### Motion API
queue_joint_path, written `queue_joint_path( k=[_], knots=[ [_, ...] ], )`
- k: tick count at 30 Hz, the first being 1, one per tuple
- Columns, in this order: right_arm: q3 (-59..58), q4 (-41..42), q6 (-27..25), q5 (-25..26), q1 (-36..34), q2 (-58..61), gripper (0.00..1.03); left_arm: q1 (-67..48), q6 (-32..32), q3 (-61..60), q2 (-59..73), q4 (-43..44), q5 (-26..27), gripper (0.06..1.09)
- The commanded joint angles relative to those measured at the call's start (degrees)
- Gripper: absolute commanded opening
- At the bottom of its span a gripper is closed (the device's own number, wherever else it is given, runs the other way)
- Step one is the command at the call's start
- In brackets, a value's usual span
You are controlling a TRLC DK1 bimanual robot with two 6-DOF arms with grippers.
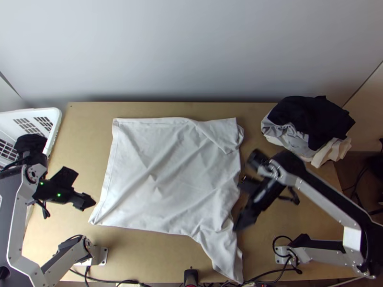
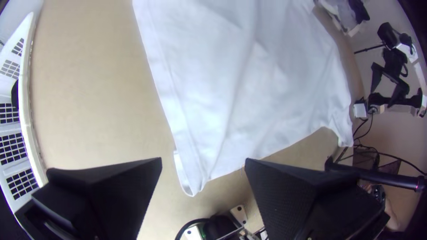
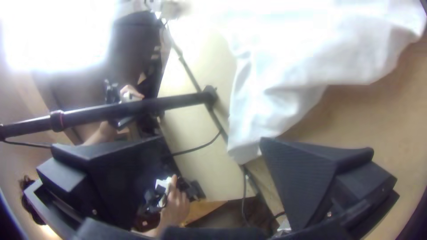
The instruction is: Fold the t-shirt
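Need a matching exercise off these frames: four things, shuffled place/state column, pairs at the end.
Things
1. White shirt
2. Basket
3. Clothes pile
4. Right tool

Place or state
A. Heaped at the top view's right, dark cloth on top
B. Fingers apart, by the shirt's right side in the top view
C. At the top view's left edge
D. Spread on the table, one end trailing toward the near edge

Pairs: 1-D, 2-C, 3-A, 4-B

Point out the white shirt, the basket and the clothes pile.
White shirt (image 1: pixel 167 177): top view, middle of the spread cloth.
Basket (image 1: pixel 33 113): top view, upper rim.
Clothes pile (image 1: pixel 311 117): top view, black cloth on top.
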Motion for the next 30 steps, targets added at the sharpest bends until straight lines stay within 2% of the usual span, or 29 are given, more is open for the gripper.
queue_joint_path(
  k=[1,3,6,11,15,22,26,28,30],
  knots=[
    [3.0,4.5,-4.0,7.1,-17.3,3.6,0.99,-4.1,-8.1,5.4,1.2,2.5,5.3,1.03],
    [1.1,7.1,-3.5,13.0,-18.3,5.3,0.99,-7.6,-12.1,6.2,1.6,4.7,5.2,1.03],
    [-2.3,12.3,-2.4,14.9,-19.6,7.1,0.99,-14.2,-18.3,6.9,2.6,8.8,5.2,1.03],
    [-3.9,19.3,2.7,16.2,-18.9,11.8,0.99,-23.0,-26.0,7.6,5.8,15.0,5.1,1.03],
    [-3.7,23.1,6.3,16.3,-17.3,15.7,0.96,-27.2,-28.4,7.3,8.6,18.4,5.0,1.03],
    [-1.0,27.7,12.3,16.2,-13.5,21.3,0.95,-29.0,-28.7,7.3,10.6,19.9,5.0,1.03],
    [1.3,28.8,14.7,16.2,-11.6,23.8,0.76,-29.0,-28.3,7.0,10.6,19.9,5.0,1.03],
    [2.9,29.1,15.9,16.2,-10.3,24.8,0.59,-29.0,-28.0,6.8,10.6,19.9,4.9,1.03],
    [4.8,30.4,17.2,16.1,-8.7,25.0,0.34,-29.0,-27.7,6.4,10.6,20.0,4.9,1.03]
  ],
)
